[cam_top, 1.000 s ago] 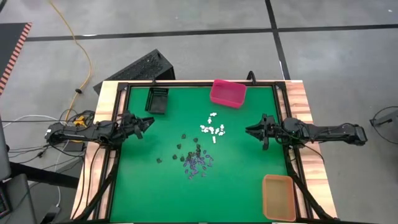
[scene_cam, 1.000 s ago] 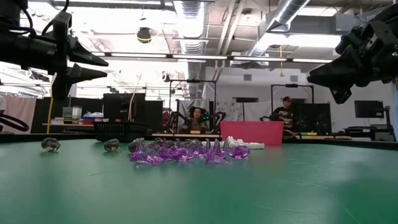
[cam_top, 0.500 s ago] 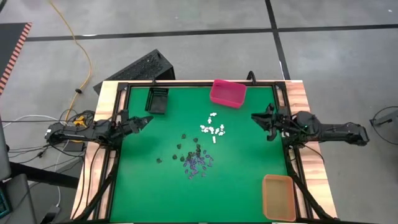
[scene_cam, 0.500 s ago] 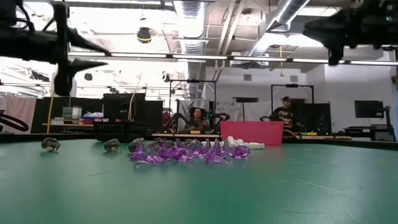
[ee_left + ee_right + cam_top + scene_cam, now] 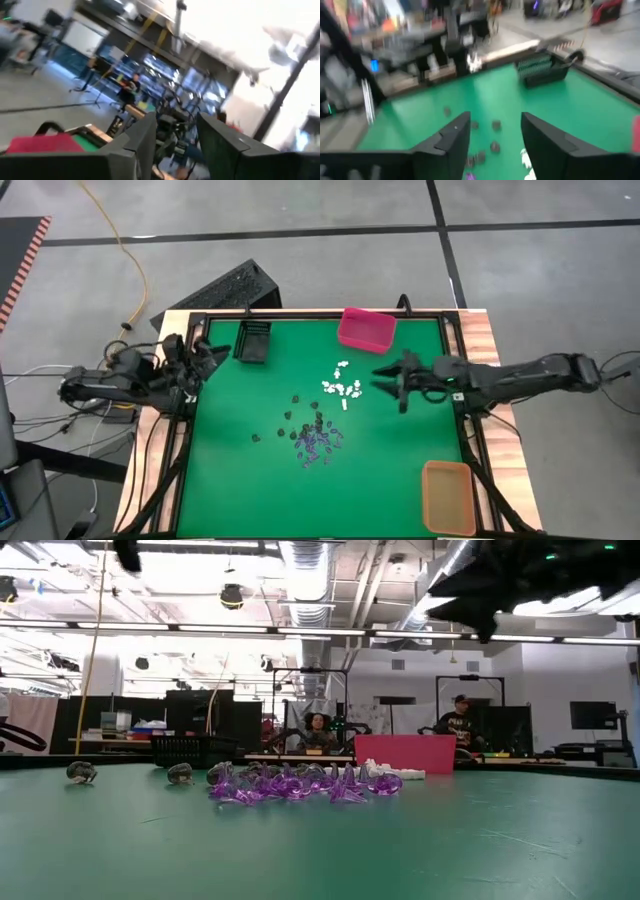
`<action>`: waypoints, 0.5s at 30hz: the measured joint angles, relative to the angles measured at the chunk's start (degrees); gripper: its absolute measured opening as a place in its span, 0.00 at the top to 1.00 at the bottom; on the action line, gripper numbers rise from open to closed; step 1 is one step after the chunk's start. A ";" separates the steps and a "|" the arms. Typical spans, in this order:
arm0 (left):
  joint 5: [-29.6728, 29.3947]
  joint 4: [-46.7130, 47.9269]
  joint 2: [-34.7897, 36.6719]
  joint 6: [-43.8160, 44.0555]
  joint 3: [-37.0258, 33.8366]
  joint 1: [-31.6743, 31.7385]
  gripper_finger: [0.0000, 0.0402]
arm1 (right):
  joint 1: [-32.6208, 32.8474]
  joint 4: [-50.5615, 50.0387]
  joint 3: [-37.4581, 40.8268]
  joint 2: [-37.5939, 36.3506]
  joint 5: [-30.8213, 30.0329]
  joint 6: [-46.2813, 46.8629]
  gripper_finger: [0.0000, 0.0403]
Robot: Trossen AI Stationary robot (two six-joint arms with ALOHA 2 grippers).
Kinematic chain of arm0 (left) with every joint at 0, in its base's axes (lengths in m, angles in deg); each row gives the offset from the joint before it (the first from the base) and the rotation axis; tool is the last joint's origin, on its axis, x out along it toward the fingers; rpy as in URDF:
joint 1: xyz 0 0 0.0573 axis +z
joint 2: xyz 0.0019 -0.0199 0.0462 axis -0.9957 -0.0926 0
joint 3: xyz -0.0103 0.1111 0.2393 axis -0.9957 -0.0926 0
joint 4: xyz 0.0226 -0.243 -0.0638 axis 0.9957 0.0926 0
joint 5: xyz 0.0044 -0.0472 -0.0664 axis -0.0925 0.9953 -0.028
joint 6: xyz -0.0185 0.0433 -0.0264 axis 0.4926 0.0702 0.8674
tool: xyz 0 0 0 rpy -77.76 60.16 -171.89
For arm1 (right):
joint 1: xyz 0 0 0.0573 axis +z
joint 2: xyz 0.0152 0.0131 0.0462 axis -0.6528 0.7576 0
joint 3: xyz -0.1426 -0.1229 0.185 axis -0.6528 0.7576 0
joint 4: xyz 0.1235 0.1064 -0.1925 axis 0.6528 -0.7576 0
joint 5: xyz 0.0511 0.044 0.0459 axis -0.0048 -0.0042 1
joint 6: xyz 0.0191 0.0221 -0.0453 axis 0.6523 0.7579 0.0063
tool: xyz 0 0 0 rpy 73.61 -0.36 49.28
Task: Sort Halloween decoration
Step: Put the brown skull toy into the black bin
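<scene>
The Halloween decoration lies loose on the green mat in three groups: white trinkets (image 5: 342, 386), black ones (image 5: 295, 418) and purple ones (image 5: 318, 442). In the low view the purple heap (image 5: 290, 783) sits mid-table with black pieces (image 5: 82, 772) to its left. My right gripper (image 5: 388, 388) hovers high just right of the white group, open, with nothing between its fingers (image 5: 496, 145). My left gripper (image 5: 208, 358) is raised at the table's left edge, tipped upward and open (image 5: 176, 145), holding nothing.
A pink bin (image 5: 366, 329) stands at the far edge, a black bin (image 5: 253, 340) at the far left, and an orange bin (image 5: 448, 496) at the near right corner. A dark frame rail (image 5: 190, 440) runs round the mat.
My left gripper has risen, drawn back toward the table's left edge and tipped its fingers upward, leaving the low view almost entirely. My right gripper has risen and gone toward the table's left, closer to the white trinkets. The trinkets have not moved.
</scene>
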 joint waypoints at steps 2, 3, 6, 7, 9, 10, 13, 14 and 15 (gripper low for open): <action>2.33 0.38 -4.93 -4.26 4.21 0.00 0.61 | 1.26 -0.37 -2.49 5.53 0.07 -2.62 0.43; 2.90 1.69 -7.08 -5.70 6.27 0.00 0.59 | 1.54 -0.68 -3.88 8.16 0.20 -3.65 0.42; 2.88 8.54 -12.09 -7.40 12.59 0.24 0.54 | 1.37 0.58 -8.63 15.68 0.42 -5.64 0.42; 2.75 11.22 -13.28 -7.80 14.63 0.33 0.53 | 1.24 0.36 -9.98 18.20 0.42 -6.68 0.42; 3.13 15.90 -14.54 -8.62 18.24 0.46 0.51 | 1.03 1.11 -12.62 23.28 0.39 -9.67 0.43; 3.61 17.50 -14.83 -9.15 19.87 0.46 0.50 | 0.81 1.78 -13.72 25.80 0.41 -11.10 0.43; 4.13 20.76 -14.86 -11.14 22.69 0.44 0.50 | -0.22 5.71 -16.77 32.54 2.68 -13.10 0.44; 4.07 21.29 -14.69 -11.65 23.11 0.45 0.50 | -0.64 6.91 -17.47 34.81 4.34 -13.12 0.44; 4.03 21.56 -14.29 -11.90 23.35 0.46 0.50 | -1.00 8.39 -18.10 37.13 5.80 -13.14 0.44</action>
